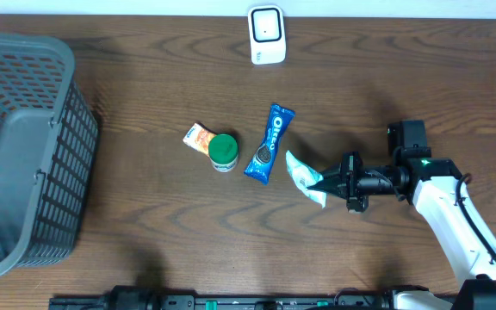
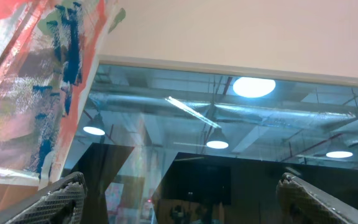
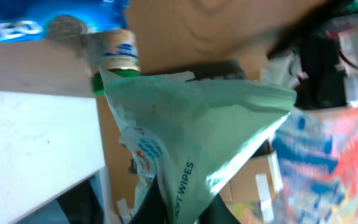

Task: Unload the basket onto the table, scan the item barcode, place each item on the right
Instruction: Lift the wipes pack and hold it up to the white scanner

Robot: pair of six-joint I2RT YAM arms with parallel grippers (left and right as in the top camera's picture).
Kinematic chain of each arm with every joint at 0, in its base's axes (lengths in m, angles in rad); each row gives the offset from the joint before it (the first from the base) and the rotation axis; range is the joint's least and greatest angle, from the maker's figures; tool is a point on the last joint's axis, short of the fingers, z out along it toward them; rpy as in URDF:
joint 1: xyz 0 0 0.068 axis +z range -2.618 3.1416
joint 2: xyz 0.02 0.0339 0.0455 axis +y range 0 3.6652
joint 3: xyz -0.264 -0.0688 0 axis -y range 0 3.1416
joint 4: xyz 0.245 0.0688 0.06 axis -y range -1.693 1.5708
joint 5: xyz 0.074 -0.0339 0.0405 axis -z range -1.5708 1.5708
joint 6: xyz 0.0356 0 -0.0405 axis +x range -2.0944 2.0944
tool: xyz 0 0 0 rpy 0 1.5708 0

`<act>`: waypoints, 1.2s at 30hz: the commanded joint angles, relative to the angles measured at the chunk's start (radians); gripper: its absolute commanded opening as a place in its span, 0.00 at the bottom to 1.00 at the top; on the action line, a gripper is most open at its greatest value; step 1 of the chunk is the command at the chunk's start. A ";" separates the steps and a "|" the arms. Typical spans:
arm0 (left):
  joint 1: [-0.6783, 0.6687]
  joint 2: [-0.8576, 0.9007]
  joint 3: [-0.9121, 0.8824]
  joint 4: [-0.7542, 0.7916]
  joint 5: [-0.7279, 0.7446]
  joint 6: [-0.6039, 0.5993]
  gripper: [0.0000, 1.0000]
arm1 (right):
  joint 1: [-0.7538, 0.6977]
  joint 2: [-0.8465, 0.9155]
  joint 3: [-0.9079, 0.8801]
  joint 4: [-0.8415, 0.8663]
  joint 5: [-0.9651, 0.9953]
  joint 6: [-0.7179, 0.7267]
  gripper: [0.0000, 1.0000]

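My right gripper (image 1: 325, 182) is shut on one end of a pale green soft wipes packet (image 1: 303, 176), holding it lifted at the table's right centre. In the right wrist view the packet (image 3: 191, 124) fills the middle, pinched between the dark fingers (image 3: 156, 200) at the bottom edge; no barcode shows on it. The white scanner (image 1: 266, 34) stands at the table's far edge, well apart from the packet. My left gripper (image 2: 182, 202) is open, points up at a ceiling and holds nothing; it shows partly at the bottom edge of the overhead view.
A blue Oreo pack (image 1: 269, 144), a green-lidded jar (image 1: 224, 152) and a small orange packet (image 1: 198, 137) lie mid-table, left of the wipes. A large grey basket (image 1: 58, 129) takes up the left side.
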 commanded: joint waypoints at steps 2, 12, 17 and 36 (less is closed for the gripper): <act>-0.004 -0.039 -0.013 0.006 0.021 -0.005 0.98 | -0.005 0.004 0.011 0.114 0.058 -0.093 0.02; -0.004 -0.039 -0.086 0.007 0.043 -0.024 0.98 | 0.076 0.002 0.014 0.563 0.359 -0.531 0.01; -0.004 -0.039 -0.129 0.014 0.043 -0.059 0.98 | 0.191 0.002 0.014 0.604 0.829 -0.386 0.02; -0.004 -0.039 -0.215 0.014 0.042 -0.064 0.98 | 0.372 0.333 0.192 1.223 1.656 -0.453 0.02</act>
